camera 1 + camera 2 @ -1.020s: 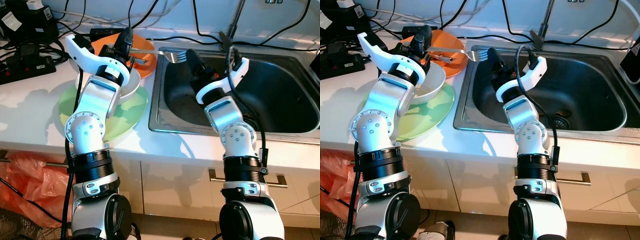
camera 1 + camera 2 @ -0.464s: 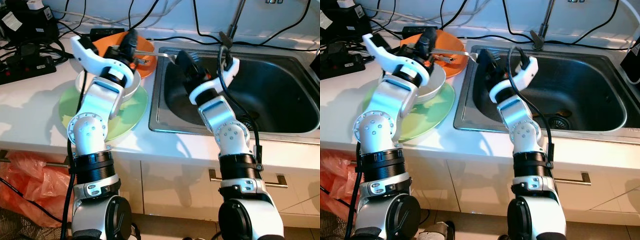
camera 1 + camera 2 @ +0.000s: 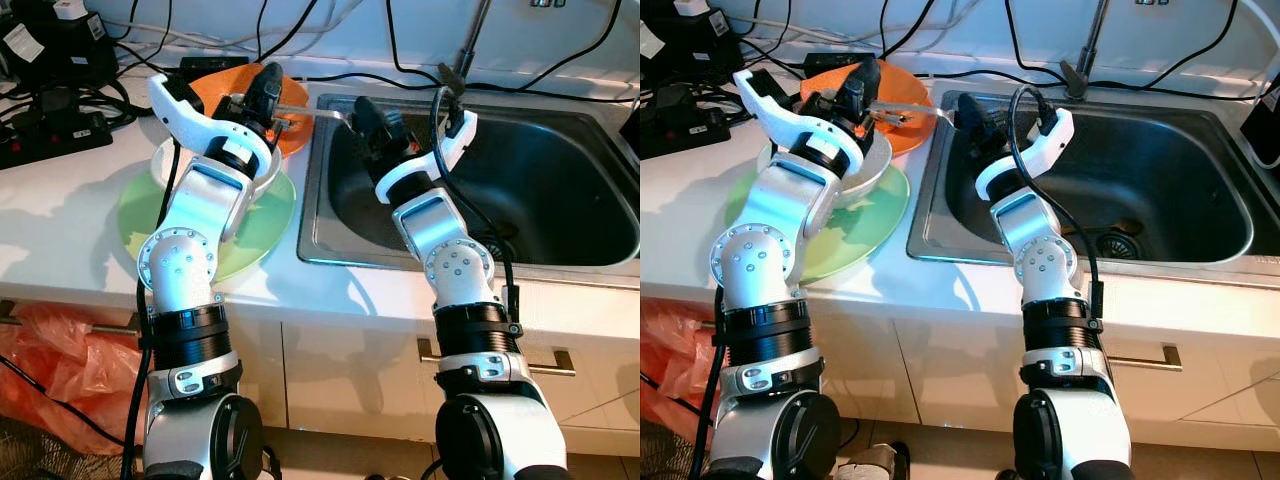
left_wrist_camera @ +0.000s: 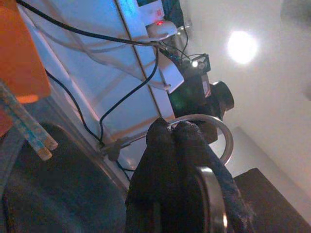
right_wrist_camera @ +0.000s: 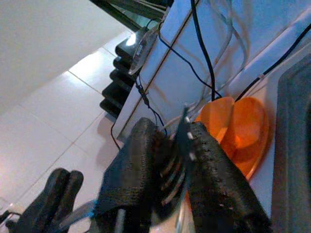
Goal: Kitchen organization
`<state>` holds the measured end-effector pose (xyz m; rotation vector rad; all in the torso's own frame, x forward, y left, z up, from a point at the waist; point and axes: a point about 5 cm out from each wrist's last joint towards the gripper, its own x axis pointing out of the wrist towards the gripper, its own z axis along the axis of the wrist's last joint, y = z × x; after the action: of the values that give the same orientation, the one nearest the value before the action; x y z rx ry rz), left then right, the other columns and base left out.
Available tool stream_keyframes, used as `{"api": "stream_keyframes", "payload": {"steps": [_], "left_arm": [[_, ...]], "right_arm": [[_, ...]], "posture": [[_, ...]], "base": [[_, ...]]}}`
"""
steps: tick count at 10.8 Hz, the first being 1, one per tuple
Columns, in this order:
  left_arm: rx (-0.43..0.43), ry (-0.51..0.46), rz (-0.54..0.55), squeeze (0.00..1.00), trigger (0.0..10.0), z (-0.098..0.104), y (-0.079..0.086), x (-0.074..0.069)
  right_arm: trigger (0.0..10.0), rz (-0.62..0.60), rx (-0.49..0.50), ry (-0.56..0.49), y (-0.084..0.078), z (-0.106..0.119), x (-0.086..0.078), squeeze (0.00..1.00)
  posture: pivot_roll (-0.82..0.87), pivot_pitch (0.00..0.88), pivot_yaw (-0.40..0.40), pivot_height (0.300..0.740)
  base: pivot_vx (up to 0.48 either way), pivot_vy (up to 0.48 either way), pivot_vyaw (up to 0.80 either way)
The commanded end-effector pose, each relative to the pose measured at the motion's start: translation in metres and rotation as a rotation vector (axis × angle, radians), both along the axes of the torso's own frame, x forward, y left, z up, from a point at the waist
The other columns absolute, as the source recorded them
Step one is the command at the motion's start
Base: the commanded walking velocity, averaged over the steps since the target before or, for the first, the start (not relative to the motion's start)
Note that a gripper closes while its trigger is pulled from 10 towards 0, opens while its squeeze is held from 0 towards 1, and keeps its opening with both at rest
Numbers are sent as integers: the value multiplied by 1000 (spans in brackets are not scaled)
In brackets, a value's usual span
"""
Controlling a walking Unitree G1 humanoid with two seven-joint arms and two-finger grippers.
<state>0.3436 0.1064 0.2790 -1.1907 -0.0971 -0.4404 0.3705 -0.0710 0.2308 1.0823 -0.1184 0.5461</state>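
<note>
My left gripper (image 3: 268, 82) pinches the fork (image 3: 318, 111) handle over the orange plate (image 3: 290, 135); my right gripper (image 5: 170, 167) clamps the tines. I release one side before pulling.

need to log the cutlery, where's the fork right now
The fork hangs over the sink's left rim, beside the orange plate, its handle in the left gripper and its tines between the right gripper's fingers.

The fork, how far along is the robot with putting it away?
Stacked beside the sink: white bowl on green plate, orange plate behind. In hand: the fork, tines between the right pincer fingers, handle at the left pincer. Left: setting it down.
</note>
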Motion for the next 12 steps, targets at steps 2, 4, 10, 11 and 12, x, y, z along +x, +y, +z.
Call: {"api": "stream_keyframes", "payload": {"steps": [2,4,10,11,12], "left_arm": [[-43,30,-58,0,0,-7,-19,-3],[0,28,-37,0,3255,-8,-18,-2],[168,59,3,1000,10000,-18,-12,4],[204,62,1,1000,10000,-20,-6,5],[222,59,8,1000,10000,-19,-2,6]], "right_arm": [[0,88,114,-29,44,22,-7,0],[0,73,120,-26,43,23,-5,0],[0,15,97,-14,32,25,0,0],[0,-32,64,-12,22,23,5,0],[0,-72,37,-16,14,23,8,0]], "posture": [[107,67,22,740],[107,65,22,740],[115,70,20,740],[117,70,24,740],[119,69,27,740]], "base": [[0,0,0],[0,0,0],[0,0,0],[0,0,0],[0,0,0]]}}
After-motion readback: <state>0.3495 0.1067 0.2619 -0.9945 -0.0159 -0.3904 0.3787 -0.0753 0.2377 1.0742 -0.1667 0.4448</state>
